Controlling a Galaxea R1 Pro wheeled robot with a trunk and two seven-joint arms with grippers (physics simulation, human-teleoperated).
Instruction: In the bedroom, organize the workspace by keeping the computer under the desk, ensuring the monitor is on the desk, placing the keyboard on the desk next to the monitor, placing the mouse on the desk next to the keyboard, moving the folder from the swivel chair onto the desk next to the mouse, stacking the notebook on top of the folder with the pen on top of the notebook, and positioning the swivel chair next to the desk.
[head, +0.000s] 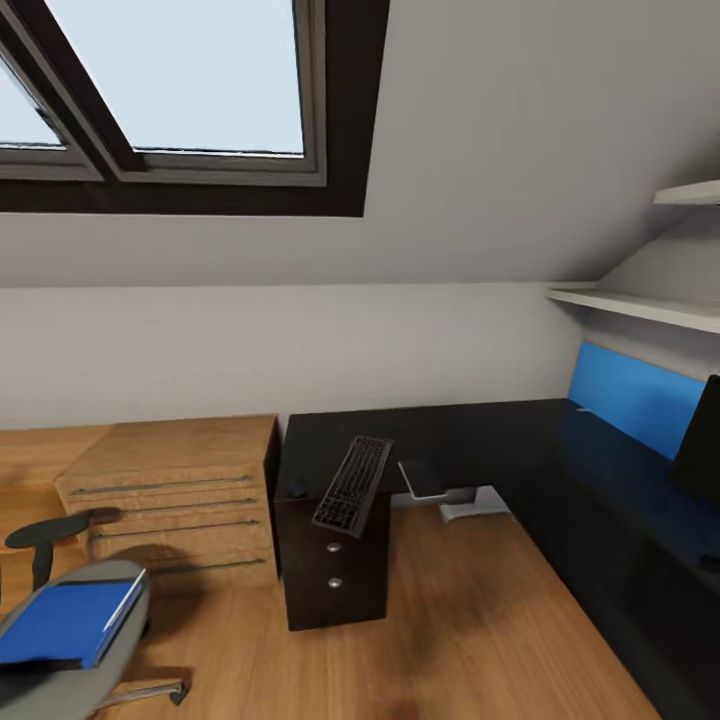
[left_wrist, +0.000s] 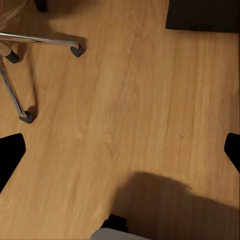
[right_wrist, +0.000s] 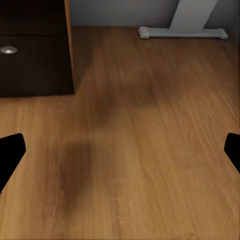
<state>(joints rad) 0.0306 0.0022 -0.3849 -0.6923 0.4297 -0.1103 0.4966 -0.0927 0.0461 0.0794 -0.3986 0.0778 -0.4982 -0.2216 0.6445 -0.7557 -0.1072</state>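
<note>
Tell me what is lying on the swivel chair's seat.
The blue folder lies flat on the swivel chair seat. A dark strip crosses its near edge; whatever lies beneath the folder is covered.

— What does the room look like?
— A sloped white ceiling (head: 520, 130) carries a dark-framed skylight (head: 180, 110) showing pale sky. The back wall (head: 280, 345) is white.
— And lower down?
— A light wooden chest (head: 175, 500) with long bar handles stands on the wood floor (head: 470, 620); 2 white shelves (head: 650, 305) hang at the right.
</note>
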